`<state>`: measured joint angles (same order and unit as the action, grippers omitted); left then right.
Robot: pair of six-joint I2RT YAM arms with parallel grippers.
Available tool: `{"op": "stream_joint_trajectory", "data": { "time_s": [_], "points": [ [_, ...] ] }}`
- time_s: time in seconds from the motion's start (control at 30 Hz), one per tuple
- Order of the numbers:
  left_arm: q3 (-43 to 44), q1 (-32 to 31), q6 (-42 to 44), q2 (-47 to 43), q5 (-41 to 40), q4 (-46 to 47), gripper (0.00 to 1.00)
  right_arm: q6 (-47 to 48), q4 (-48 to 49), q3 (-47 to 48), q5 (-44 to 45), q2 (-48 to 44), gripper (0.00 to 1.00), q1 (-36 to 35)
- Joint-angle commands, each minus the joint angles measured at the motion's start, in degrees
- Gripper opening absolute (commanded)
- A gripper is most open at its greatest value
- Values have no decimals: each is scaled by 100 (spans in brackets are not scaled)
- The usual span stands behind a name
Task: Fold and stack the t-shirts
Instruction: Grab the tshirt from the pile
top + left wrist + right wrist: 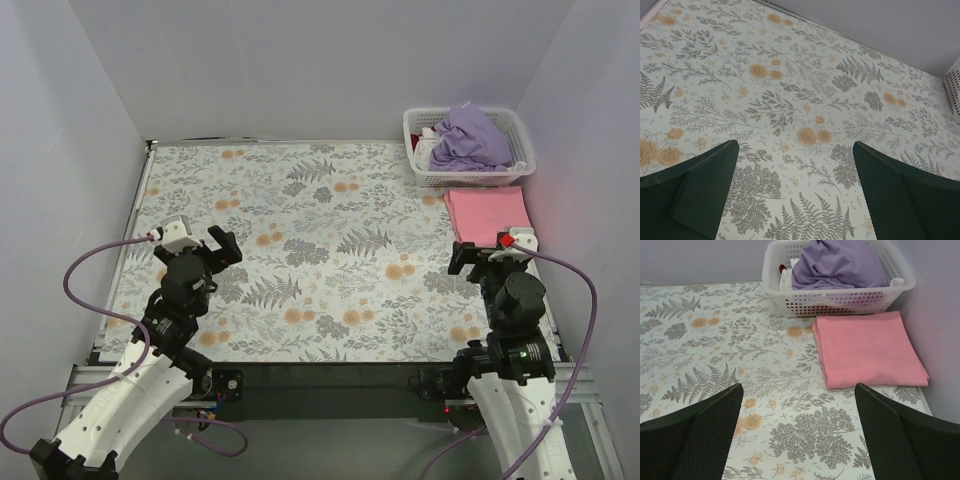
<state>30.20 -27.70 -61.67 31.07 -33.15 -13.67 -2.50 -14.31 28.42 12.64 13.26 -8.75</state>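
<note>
A folded pink t-shirt (487,214) (867,347) lies flat on the floral cloth at the right edge, just in front of the basket. A crumpled lavender t-shirt (470,138) (837,265) is heaped in the white basket (418,160) (840,302), with a bit of white t-shirt (787,280) and a sliver of red t-shirt (783,268) beside it. My right gripper (475,262) (798,390) hovers open just short of the pink t-shirt's near edge, holding nothing. Over the left side of the cloth, my left gripper (222,245) (796,150) is open and holds nothing.
The floral-patterned cloth (320,250) (790,75) (715,340) covers the whole table top. Grey walls close in the back, left and right sides. The basket stands in the far right corner against the wall. A corner of the basket (954,85) shows in the left wrist view.
</note>
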Motion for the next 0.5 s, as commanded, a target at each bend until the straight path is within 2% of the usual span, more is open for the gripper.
{"op": "stream_joint_trajectory", "data": {
  "time_s": [0.0, 0.07, 0.2, 0.27, 0.3, 0.47],
  "points": [
    [-40, 37, -196, -5, 211, 216, 98, 110, 366, 619, -148, 694, 98, -39],
    [30, 37, -284, 48, 423, 67, 98, 110, 516, 1092, -113, 1544, 98, -30],
    [83, 46, -275, 136, 353, -4, 98, 57, 560, 1735, -130, 2740, 98, -30],
    [100, 46, -284, 154, 379, -74, 98, -118, 569, 2262, -131, 3663, 98, -39],
    [101, 46, -293, 136, 388, -92, 98, -136, 561, 2481, -52, 4293, 98, -39],
    [83, 46, -328, 14, 406, -224, 98, -198, 639, 3658, 783, 5853, 98, 75]
  ]
}}
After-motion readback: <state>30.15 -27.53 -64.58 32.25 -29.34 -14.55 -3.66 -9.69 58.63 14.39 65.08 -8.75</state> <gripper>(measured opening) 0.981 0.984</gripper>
